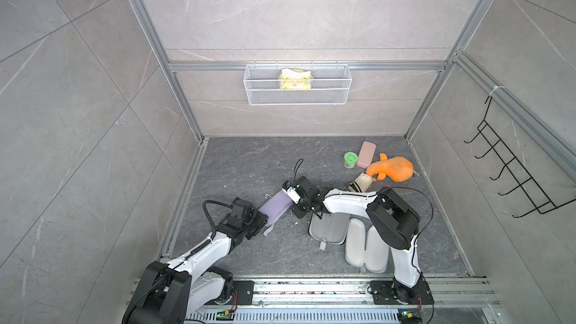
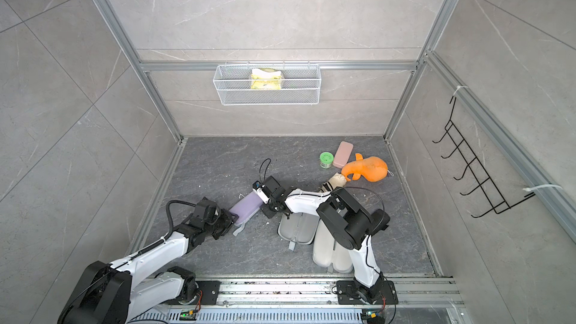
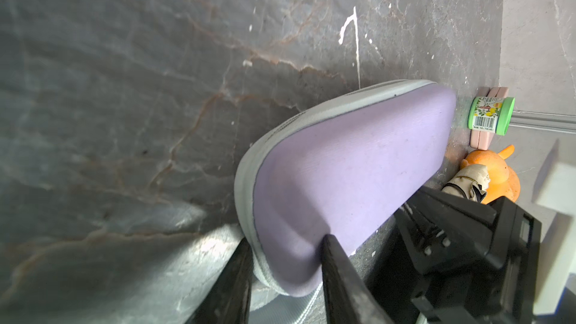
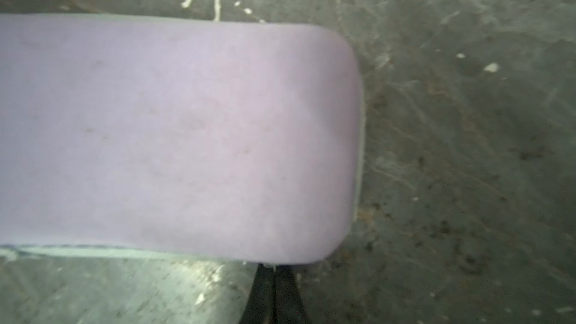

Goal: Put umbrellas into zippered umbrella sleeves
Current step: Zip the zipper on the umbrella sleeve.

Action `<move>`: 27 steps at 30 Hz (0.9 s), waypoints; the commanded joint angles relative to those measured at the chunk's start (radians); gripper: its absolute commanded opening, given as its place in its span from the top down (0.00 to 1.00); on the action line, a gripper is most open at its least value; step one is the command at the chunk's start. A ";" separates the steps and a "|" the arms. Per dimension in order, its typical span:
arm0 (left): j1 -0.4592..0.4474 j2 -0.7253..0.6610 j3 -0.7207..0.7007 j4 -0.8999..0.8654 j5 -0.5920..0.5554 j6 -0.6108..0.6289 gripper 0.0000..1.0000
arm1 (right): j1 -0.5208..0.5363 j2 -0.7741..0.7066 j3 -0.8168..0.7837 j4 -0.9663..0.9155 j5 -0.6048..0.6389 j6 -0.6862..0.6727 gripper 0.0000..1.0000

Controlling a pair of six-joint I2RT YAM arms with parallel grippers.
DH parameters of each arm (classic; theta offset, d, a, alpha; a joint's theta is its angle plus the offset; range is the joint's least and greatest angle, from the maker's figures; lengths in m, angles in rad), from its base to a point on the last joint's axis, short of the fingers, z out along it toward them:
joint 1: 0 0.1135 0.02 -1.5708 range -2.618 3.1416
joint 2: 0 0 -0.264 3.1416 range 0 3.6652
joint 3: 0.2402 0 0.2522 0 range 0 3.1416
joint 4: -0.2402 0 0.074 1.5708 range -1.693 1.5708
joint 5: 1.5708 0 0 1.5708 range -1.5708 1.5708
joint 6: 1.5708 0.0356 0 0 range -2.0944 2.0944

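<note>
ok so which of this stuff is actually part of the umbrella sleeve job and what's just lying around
Part of the job:
lilac sleeve, closed
open grey-lined sleeve
cream sleeve
cream umbrella

Just lying about:
orange plush toy
green jar
flat pink case
wire basket on the wall, with a yellow pack in it
black hook rack

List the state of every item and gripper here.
lilac sleeve: closed, lying flat.
left gripper: partly open around the lilac sleeve's end.
right gripper: shut, beside the lilac sleeve.
grey-lined sleeve: open, visible part empty.
cream sleeve: spread open.
cream umbrella: folded, outside any sleeve.
green jar: upright, lidded.
</note>
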State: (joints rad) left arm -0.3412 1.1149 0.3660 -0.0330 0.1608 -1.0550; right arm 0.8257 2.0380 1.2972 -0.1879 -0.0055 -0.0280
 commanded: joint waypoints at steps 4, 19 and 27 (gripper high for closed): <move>0.127 -0.029 0.106 -0.259 0.054 0.179 0.38 | 0.011 0.003 -0.003 -0.057 -0.026 0.045 1.00; -0.163 -0.146 0.103 -0.358 -0.109 0.007 0.19 | 0.050 -0.067 -0.039 -0.072 -0.250 0.145 1.00; -0.193 -0.053 0.070 -0.087 -0.152 -0.042 0.18 | 0.059 -0.064 -0.042 -0.066 -0.258 0.158 1.00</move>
State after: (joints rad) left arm -0.5335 1.0370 0.4362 -0.2703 0.0532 -1.0634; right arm 0.8753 2.0006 1.2552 -0.2359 -0.2436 0.1127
